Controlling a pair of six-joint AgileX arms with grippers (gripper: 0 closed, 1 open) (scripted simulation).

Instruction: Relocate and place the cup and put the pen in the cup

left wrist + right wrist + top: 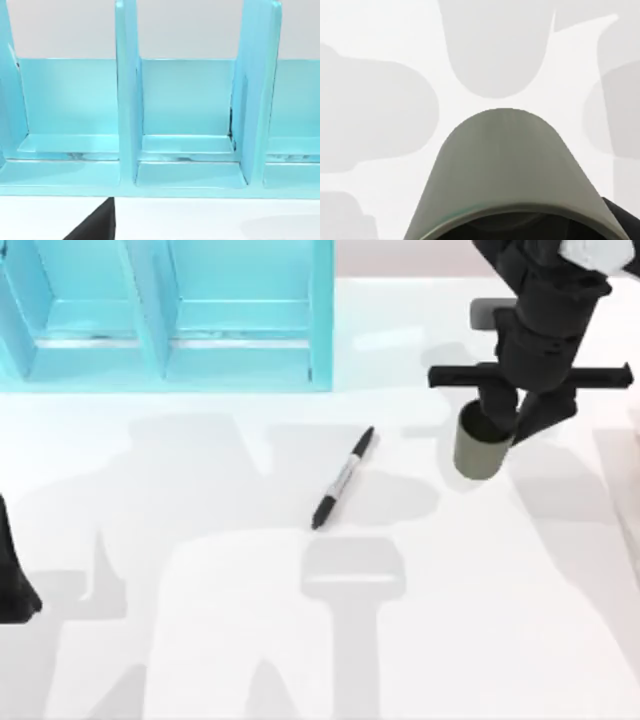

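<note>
Now, right fingers (pixel 503 428): clamped on the cup (pixel 482 450) rim.
Cup: hangs tilted below them; could slip.
Pen (pixel 343 479): on bench, left of the fingers.
Left arm (pixel 15 585): parked, fingers unreadable.

The right gripper (pixel 505 420) covers the far rim of the cup (pixel 480 452), its jaws' grip hidden, while the pen (pixel 342 480) barrel's printing is too small to read.
</note>
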